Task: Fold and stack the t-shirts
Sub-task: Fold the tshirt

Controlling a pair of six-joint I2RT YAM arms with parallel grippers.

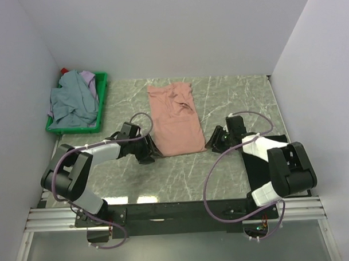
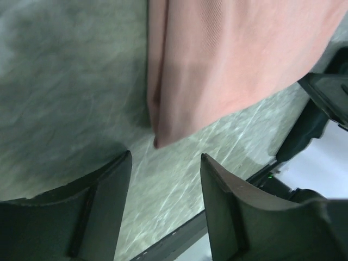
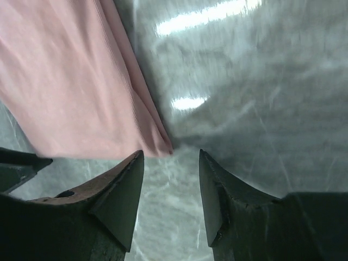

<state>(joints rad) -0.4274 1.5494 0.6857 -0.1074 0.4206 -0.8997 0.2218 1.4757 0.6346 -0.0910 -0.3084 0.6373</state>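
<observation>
The salmon-pink t-shirt (image 1: 175, 122) lies as a narrow strip, each near hem corner just ahead of the left gripper (image 2: 166, 162) and right gripper (image 3: 171, 159), both spread, apparently ready to pinch and fold.

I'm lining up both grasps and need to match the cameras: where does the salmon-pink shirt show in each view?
Top external: the salmon-pink shirt lies at the centre of the green marbled table.
Left wrist: upper right, with a near corner just beyond the open left claw.
Right wrist: upper left, with a near corner just beyond the open right claw.
Shared landmark: the marbled tabletop beside the shirt's edge.
</observation>
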